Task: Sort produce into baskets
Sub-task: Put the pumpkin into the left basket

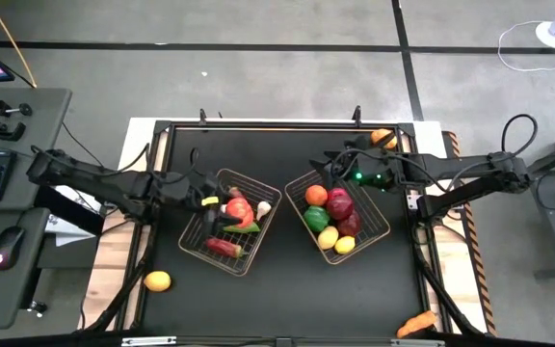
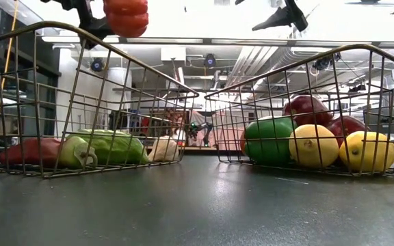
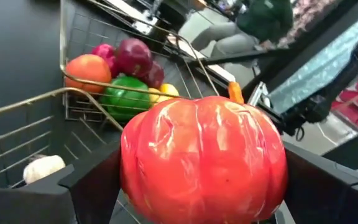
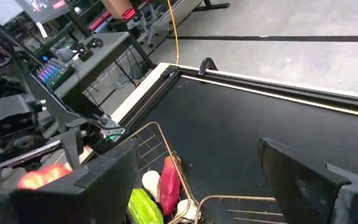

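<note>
A red ribbed toy tomato (image 3: 204,162) hangs in my left gripper (image 1: 235,206) above the left wire basket (image 1: 196,241). In the low view the tomato (image 2: 125,15) is well above that basket's rim. The left basket holds a red pepper (image 2: 29,150), green pieces (image 2: 111,145) and a white one (image 2: 163,148) on its mesh floor. My right gripper (image 1: 324,166) stands open and empty over the far edge of the right basket (image 1: 382,226). In that basket lie an orange (image 1: 316,195), dark red fruits (image 1: 340,203), a green one (image 1: 316,218) and yellow ones (image 1: 328,238). My left gripper pinches the tomato's two opposite sides (image 3: 132,177) between its two fingers (image 3: 95,183). The fingers come nearly level, slanting a little down, from the table's left. The tomato is lifted clear and touches neither the basket nor the produce in it.
A loose orange fruit (image 1: 157,280) lies near the table's left front. A carrot (image 1: 415,325) lies at the right front corner. Another orange piece (image 1: 383,138) sits at the far right edge. Bare dark table runs between and in front of the baskets.
</note>
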